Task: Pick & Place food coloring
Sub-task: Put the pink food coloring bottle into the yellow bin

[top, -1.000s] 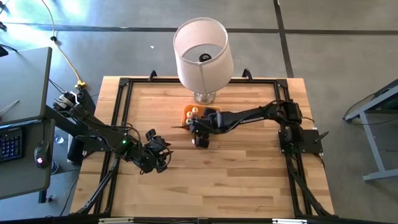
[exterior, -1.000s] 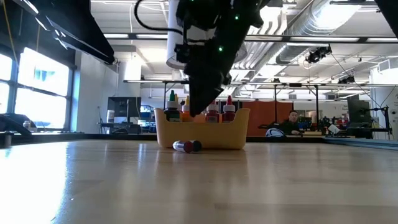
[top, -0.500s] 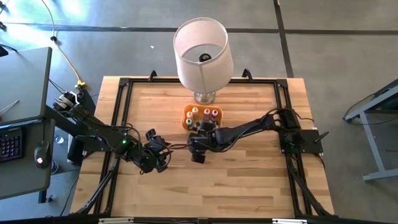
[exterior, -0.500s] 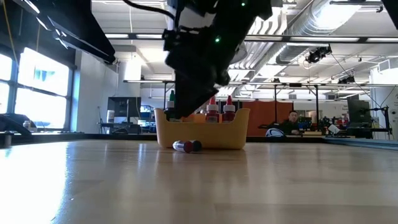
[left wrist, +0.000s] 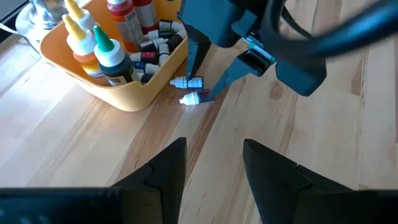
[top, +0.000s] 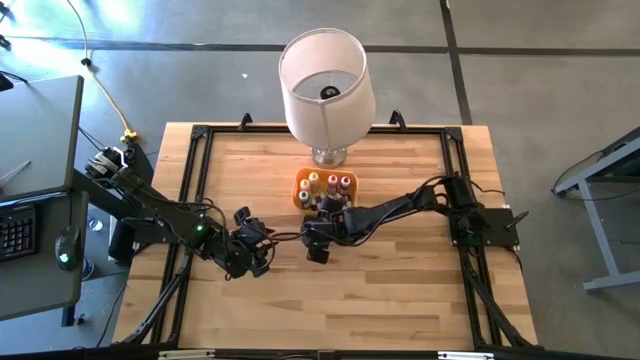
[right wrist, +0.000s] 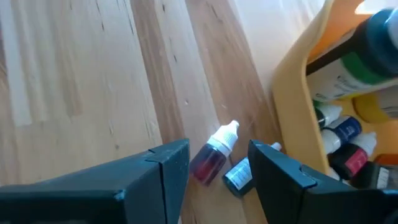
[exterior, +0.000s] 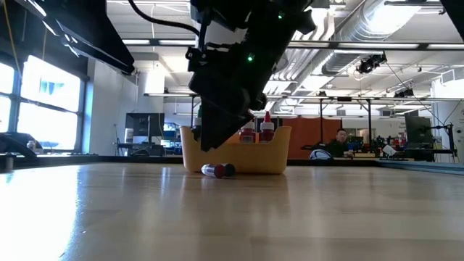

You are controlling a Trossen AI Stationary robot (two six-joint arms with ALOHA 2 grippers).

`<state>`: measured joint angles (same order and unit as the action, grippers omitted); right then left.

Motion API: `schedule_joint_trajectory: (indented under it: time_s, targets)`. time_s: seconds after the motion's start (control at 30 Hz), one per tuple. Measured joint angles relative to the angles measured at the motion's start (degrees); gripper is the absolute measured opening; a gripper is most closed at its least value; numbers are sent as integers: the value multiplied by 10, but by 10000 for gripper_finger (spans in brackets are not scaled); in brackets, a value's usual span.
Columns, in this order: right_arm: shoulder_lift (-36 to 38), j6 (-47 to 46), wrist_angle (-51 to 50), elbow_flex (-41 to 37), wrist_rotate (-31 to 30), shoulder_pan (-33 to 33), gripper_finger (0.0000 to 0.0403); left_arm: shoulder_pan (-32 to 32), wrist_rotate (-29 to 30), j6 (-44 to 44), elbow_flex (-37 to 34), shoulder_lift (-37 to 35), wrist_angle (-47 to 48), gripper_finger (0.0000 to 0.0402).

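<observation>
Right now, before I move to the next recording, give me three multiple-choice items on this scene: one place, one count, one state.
1. Where do the loose small bottles lie?
A. On the table beside the orange tray
B. Inside the lampshade
C. In the left hand

2. How many small bottles lie outside the tray?
A. None
B. Two
C. Five

3. The right hand is:
A. Shut on a bottle
B. Open above the loose bottles
C. Out of view

Answers: 1 A, both wrist views show them on the wood by the tray wall; 2 B, one reddish, one dark; 3 B, its fingers stand apart.
</observation>
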<state>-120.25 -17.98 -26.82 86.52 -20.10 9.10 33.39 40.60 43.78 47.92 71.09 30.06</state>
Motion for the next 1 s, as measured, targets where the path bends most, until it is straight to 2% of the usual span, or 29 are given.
schedule_joint_trajectory:
  time_s: [0.63, 0.73, 0.87, 1.0]
  targets:
    - [-40, 5, -23, 0, -12, -2, 158, 0, 2, 0, 0, 0, 7, 156]
    - [-43, 35, -24, 0, -18, -2, 157, 0, 3, 0, 0, 0, 10, 156]
    - [-43, 95, -16, 0, -18, -2, 143, 0, 3, 0, 0, 0, 14, 156]
    - [-43, 105, -8, 0, 0, -2, 113, 0, 4, 0, 0, 0, 14, 156]
